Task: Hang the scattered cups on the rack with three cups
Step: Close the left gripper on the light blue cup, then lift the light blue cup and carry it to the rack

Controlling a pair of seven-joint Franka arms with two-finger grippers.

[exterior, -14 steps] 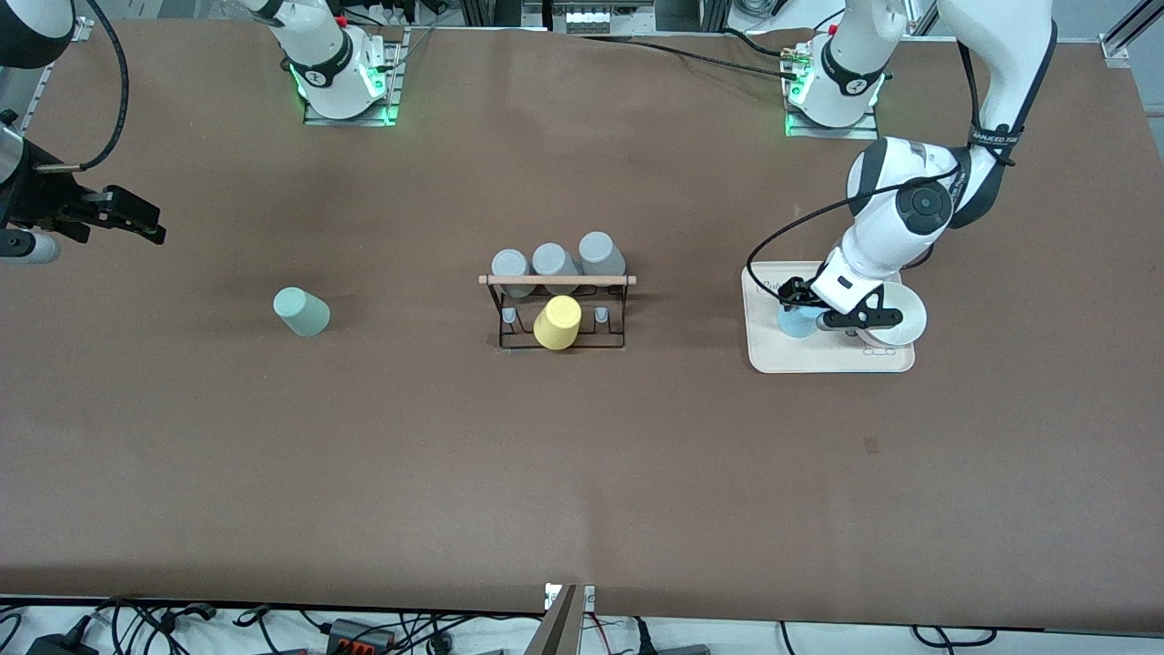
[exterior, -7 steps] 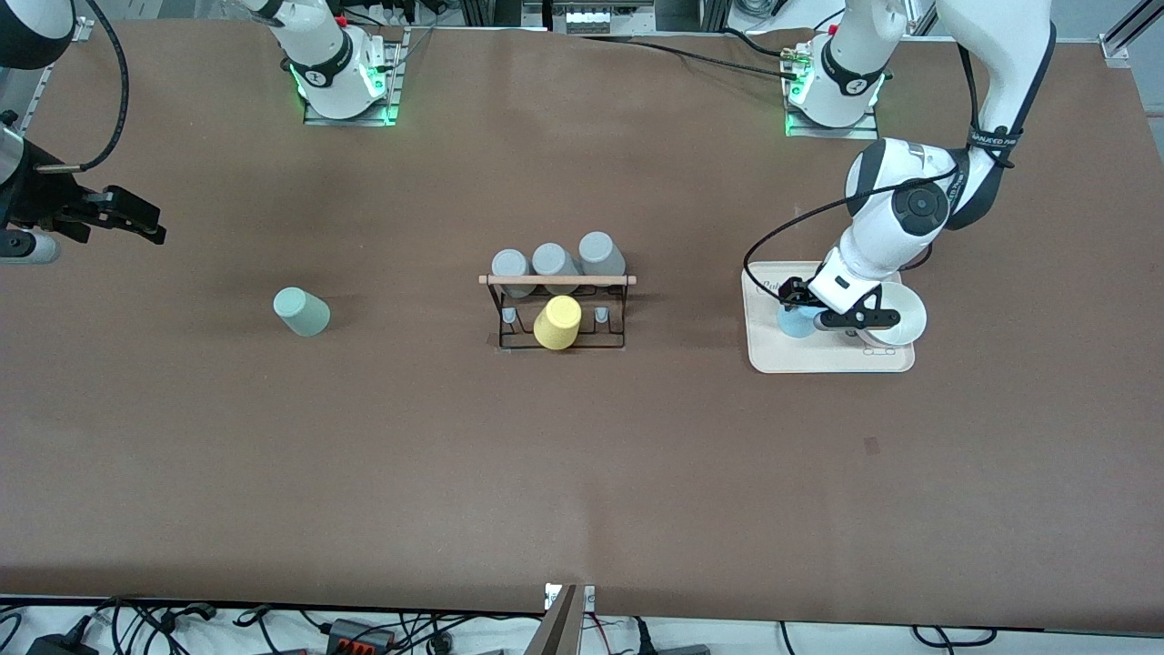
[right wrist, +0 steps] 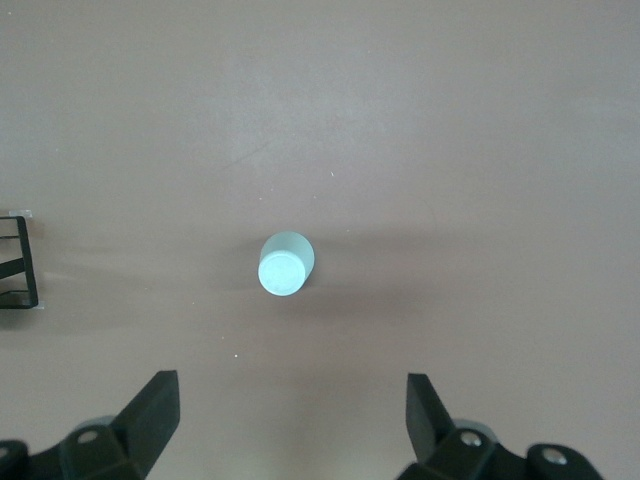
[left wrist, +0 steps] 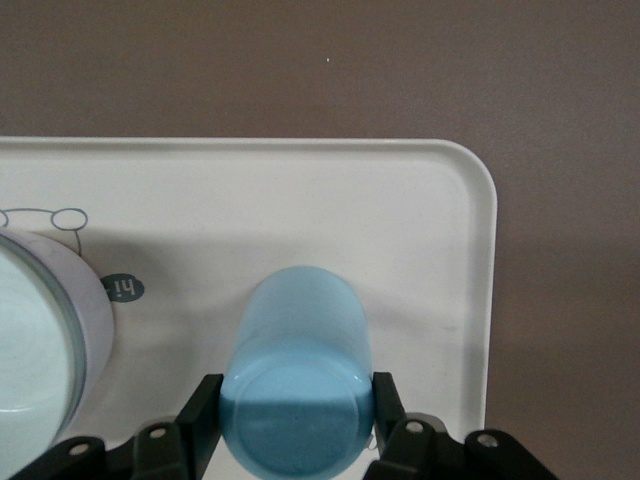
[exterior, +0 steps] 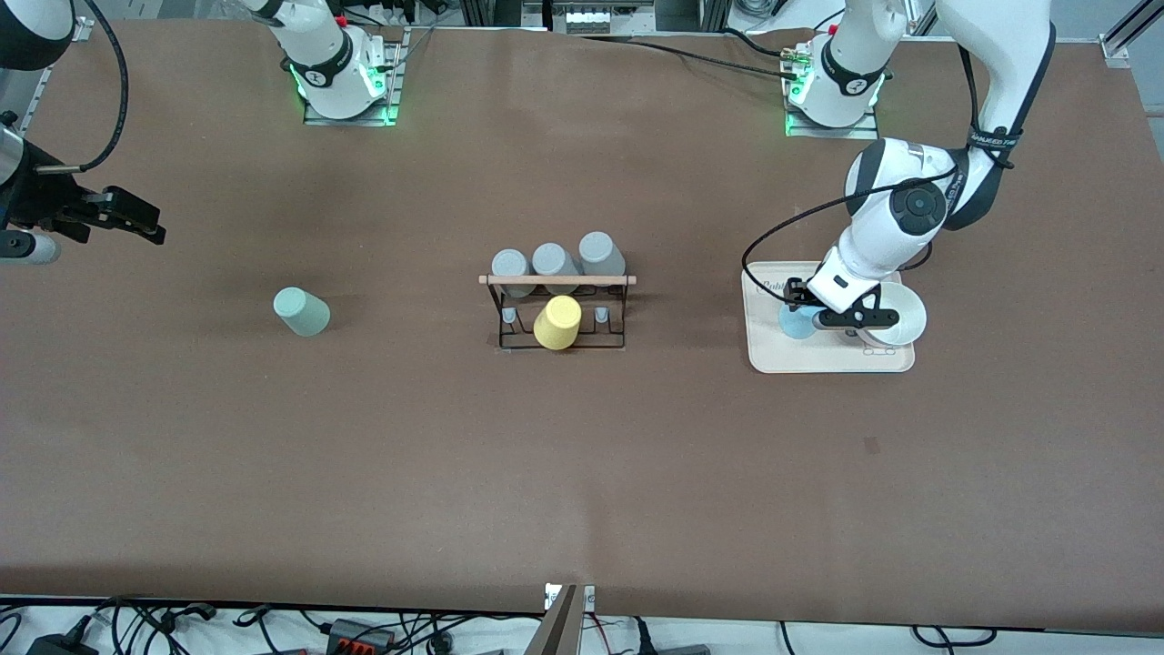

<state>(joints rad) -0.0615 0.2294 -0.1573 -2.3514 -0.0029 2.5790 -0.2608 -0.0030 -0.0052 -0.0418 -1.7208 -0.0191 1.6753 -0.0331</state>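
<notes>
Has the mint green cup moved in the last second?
No. The mint green cup sits the same way from the rack, toward the right arm's end.

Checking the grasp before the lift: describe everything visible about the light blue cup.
The light blue cup is a small, plain, handleless tumbler with a smooth matte surface that looks like plastic. It stands upside down on the beige tray, its flat closed base facing up, beside a white bowl. The left gripper is shut on it, one black finger pressed to each side of its wall. It is toward the left arm's end of the table and shows no marks or damage.
</notes>
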